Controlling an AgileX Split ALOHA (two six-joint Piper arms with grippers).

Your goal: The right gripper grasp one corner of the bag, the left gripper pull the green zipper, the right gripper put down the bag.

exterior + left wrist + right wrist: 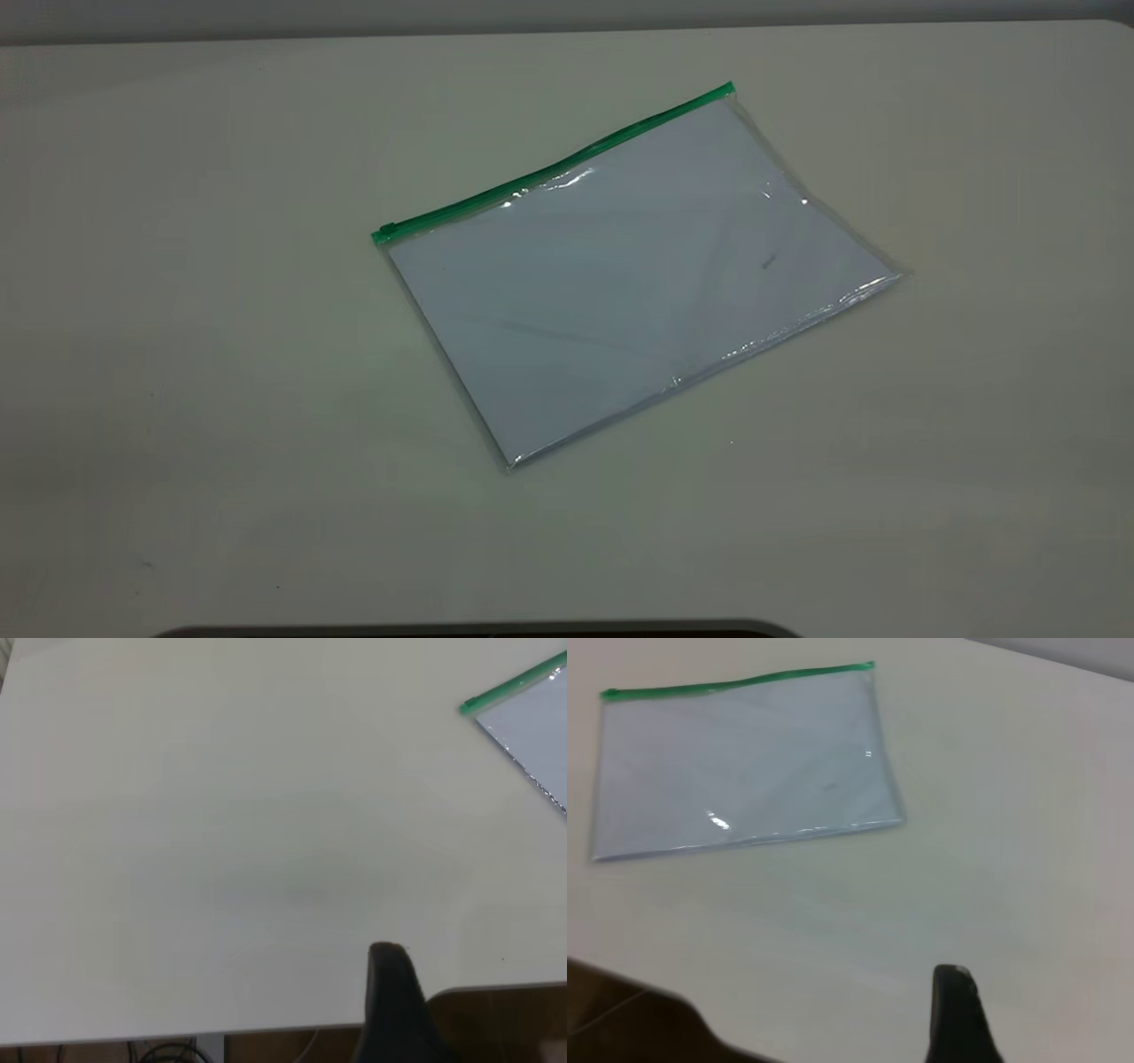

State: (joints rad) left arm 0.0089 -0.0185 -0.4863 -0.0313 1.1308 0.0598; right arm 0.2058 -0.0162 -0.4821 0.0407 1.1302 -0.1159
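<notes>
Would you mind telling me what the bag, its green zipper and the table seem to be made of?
The bag looks like thin clear plastic film, glossy: bright glints and creases show, with white sheets visible through it. The green zipper appears to be opaque moulded plastic, slightly shiny, with a small slider at one end. The table has a smooth, matte off-white surface, possibly laminate; its core cannot be told.

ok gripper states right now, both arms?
Left gripper: only one fingertip visible, at the table's edge; cannot tell if open or closed, holds nothing.
Right gripper: one fingertip visible, away from the bag; cannot tell.
</notes>
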